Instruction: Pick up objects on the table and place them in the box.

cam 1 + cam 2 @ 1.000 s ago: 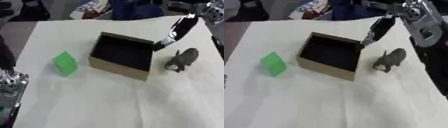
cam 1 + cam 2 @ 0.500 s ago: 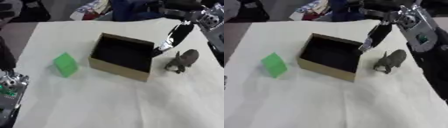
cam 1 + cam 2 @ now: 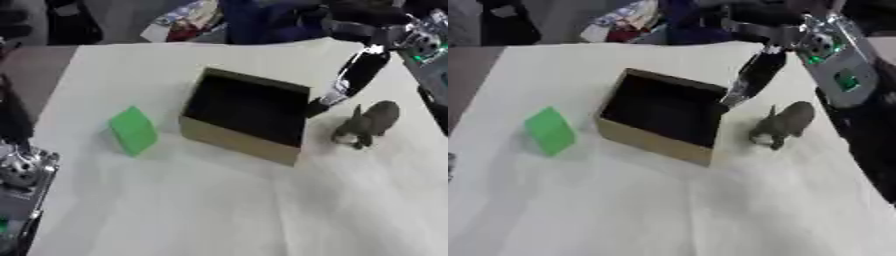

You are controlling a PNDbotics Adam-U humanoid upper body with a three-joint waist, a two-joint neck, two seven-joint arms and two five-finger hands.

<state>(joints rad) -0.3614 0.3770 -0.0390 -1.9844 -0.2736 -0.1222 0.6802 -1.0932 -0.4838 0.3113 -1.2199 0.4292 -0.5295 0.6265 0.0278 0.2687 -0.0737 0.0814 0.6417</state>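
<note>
Your tabletop point(image 3: 219, 210) was covered in a white cloth, with wide bare room across its near half and clutter only past the far edge. The box point(image 3: 248, 116), an open cardboard one with a dark inside, sat near the middle, turned askew. Your right robot hand point(image 3: 350, 80) reached in from the upper right with its fingers straight and slanting down, holding nothing, their tips at the box's right far corner. The grey animal figure point(image 3: 367, 123), matte, stood on the cloth just beside the box's right side, below that robot hand and apart from it. The green block point(image 3: 133, 130), a smooth tilted cube, lay left of the box, well apart from the right robot hand. Your left robot hand point(image 3: 17, 172) showed at the lower left edge; I couldn't tell how its fingers were set.
</note>
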